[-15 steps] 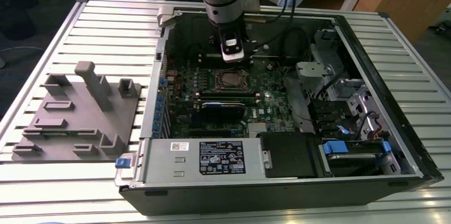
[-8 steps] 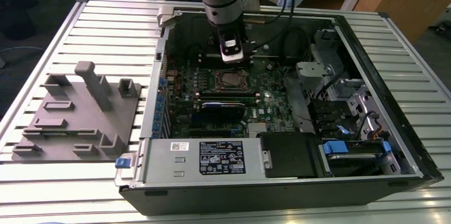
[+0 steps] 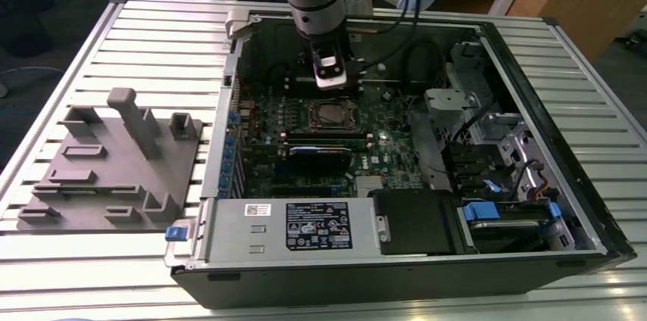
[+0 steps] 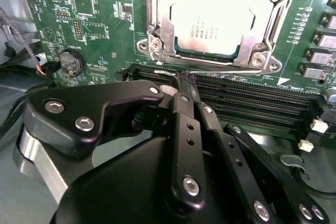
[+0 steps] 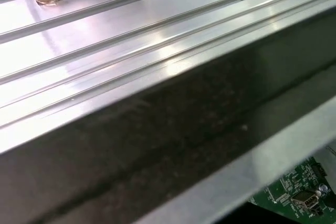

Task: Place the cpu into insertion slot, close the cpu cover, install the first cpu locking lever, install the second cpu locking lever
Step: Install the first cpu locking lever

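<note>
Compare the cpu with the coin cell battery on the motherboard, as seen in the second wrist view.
Shape: the cpu is a flat square, while the coin cell battery is a small round disc.
Size: the cpu looks clearly larger than the battery.
Setting: the cpu lies inside a metal frame, with the cpu cover around its edges; the battery sits in a round black holder, apart from the socket.
Shared: both have a silvery metal top and sit on the green motherboard.

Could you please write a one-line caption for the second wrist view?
Closed pincer at the lever wire beside the cpu, seated under its cpu cover.
</note>
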`<state>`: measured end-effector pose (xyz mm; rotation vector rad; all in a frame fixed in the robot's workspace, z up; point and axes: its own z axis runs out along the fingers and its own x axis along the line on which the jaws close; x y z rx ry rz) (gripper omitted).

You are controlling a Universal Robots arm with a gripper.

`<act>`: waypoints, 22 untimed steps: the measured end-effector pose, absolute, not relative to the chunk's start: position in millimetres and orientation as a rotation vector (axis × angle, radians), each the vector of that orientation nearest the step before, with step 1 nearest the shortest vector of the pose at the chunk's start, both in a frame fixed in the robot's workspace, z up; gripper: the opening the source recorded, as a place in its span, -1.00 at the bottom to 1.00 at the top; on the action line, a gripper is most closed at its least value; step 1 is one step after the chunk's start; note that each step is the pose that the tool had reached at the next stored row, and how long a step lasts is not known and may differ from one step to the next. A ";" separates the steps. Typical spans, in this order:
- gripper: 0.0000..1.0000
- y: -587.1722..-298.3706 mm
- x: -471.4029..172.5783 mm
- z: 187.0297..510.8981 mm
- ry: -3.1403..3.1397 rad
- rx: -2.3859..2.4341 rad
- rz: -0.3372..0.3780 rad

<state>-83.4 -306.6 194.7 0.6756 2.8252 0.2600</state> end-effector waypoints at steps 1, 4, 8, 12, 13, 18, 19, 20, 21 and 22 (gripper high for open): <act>-0.79 -306.5 -83.6 194.6 2.825 0.675 0.260; -0.79 -306.5 -84.2 194.0 2.819 0.673 0.262; -0.79 -306.4 -84.3 193.2 2.818 0.672 0.255; -0.79 -306.5 -84.3 192.8 2.817 0.669 0.235; -0.79 -306.5 -84.3 192.8 2.817 0.669 0.232; -0.79 -306.5 -84.3 192.5 2.817 0.668 0.228; -0.79 -306.5 -84.3 192.2 2.817 0.668 0.228; -0.79 -306.5 -84.3 192.0 2.817 0.668 0.228; -0.79 -306.5 -84.3 191.5 2.816 0.668 0.228; -0.79 -306.5 -84.3 191.1 2.816 0.668 0.228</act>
